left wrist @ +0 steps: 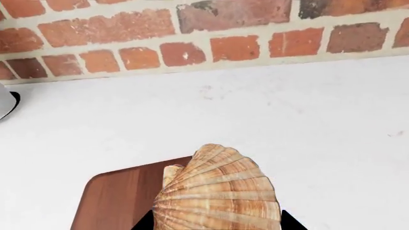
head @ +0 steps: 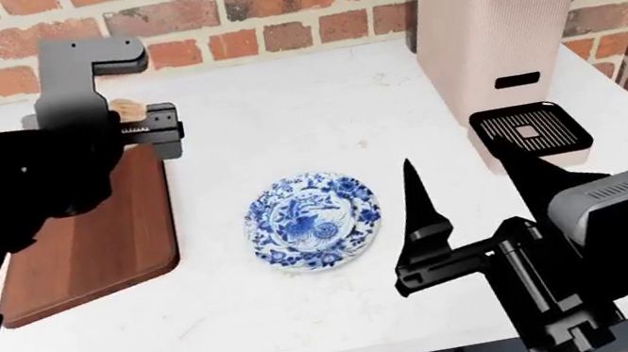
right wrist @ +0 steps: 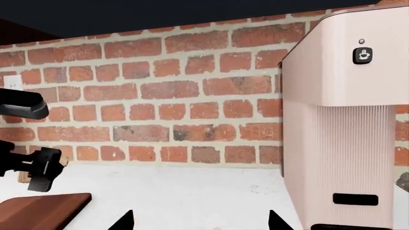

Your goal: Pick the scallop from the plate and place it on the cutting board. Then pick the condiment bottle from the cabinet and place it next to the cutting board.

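Observation:
The tan-orange ribbed scallop is clamped in my left gripper, whose dark fingertips show on either side of it. In the head view that left gripper hovers over the far right corner of the dark reddish-brown cutting board, with a bit of the scallop peeking out. The blue-and-white plate sits bare right of the board. My right gripper stands open near the counter's front right, holding nothing. The condiment bottle and the cabinet are out of view.
A tall pink coffee machine with a black drip grate stands at the back right. A brick wall runs behind the white counter. The counter's front edge lies near my right arm.

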You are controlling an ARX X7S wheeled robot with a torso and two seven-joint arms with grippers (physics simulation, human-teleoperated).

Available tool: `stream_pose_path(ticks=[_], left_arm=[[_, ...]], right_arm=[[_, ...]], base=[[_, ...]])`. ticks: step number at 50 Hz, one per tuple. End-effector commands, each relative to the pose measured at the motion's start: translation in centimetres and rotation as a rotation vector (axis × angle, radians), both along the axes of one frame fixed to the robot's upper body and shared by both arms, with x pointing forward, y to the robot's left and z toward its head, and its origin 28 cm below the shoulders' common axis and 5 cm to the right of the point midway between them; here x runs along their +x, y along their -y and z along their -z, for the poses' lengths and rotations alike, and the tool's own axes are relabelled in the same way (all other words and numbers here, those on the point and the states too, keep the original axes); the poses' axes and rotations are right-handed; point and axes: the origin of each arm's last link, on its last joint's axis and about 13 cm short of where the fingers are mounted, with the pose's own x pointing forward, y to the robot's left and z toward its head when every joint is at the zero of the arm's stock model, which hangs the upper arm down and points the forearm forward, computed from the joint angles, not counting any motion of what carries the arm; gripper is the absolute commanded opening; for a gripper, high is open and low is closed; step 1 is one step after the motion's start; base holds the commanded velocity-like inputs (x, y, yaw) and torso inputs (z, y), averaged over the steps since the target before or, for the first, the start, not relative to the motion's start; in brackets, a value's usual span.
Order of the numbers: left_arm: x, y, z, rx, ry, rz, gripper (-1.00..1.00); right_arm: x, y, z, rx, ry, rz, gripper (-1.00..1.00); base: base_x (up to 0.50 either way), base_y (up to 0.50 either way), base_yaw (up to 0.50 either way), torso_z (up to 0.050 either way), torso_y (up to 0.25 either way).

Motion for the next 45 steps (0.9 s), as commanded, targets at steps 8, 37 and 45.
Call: stream_pose_path(ticks=[8,37,45], left_arm=[[0.2,-2.0,1.7,0.009,-0.048,-0.112,-1.00],[0.3,-2.0,3.6,0.011,-0.126,-0.102,-1.00],[0.3,-1.9,3.4,0.005,-0.119,-0.106,1.00]], right_arm=[[0.1,0.0,0.1,0.001,-0.005,0.000,1.00],[0.1,-0.2,0.2,-0.004,-0.014,-0.006,1.00],[0.0,-0.2,0.1,-0.004,-0.013,-0.006,1.00]], base=[[0.00,0.00,0.00,0.000,0.000],[0.00,0.00,0.00,0.000,0.000],[0.00,0.00,0.00,0.000,0.000]])
